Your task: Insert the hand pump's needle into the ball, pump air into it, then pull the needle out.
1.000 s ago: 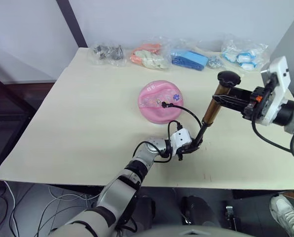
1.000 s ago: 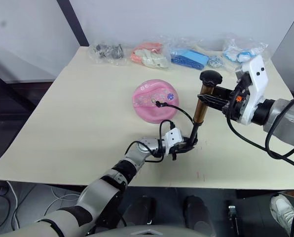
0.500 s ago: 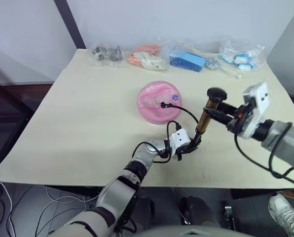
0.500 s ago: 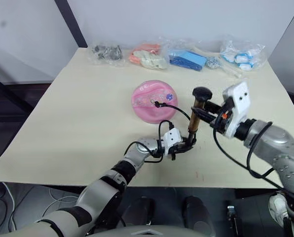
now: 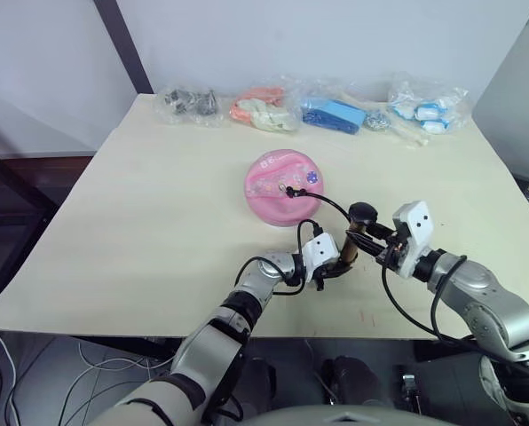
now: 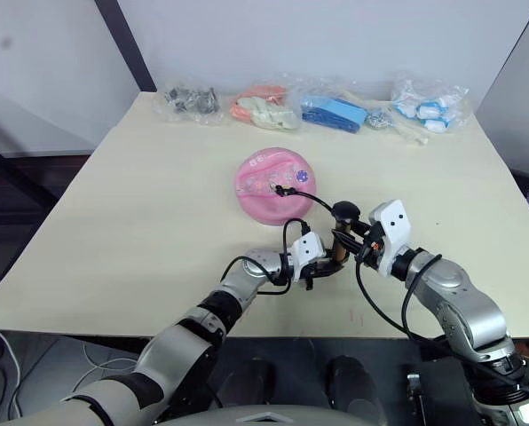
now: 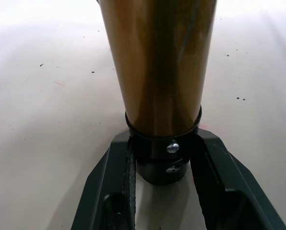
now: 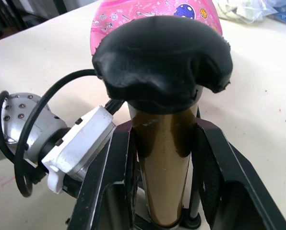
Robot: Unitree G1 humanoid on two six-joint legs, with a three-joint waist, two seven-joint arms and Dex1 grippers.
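Observation:
The pink ball (image 5: 280,185) lies mid-table. The needle's black fitting (image 5: 288,189) sits against the ball's top; the pin itself is hidden. A thin black hose (image 5: 328,205) curves from there to the hand pump (image 5: 351,243), which stands upright just right of the ball. My left gripper (image 5: 335,265) is shut on the pump's black bottom cap (image 7: 161,160), one finger on each side. My right gripper (image 5: 369,240) is shut on the gold tube (image 8: 162,163) just below the black knob (image 8: 162,57).
Clear bags line the table's far edge: metal parts (image 5: 191,99), orange-pink items (image 5: 260,102), blue items (image 5: 335,114), white-blue items (image 5: 422,105). The table's near edge (image 5: 335,335) runs close below both grippers.
My right gripper has come down and to the left with the knob and gold tube, closing the pump onto its base. The left gripper and ball stayed put; the camera shifted slightly.

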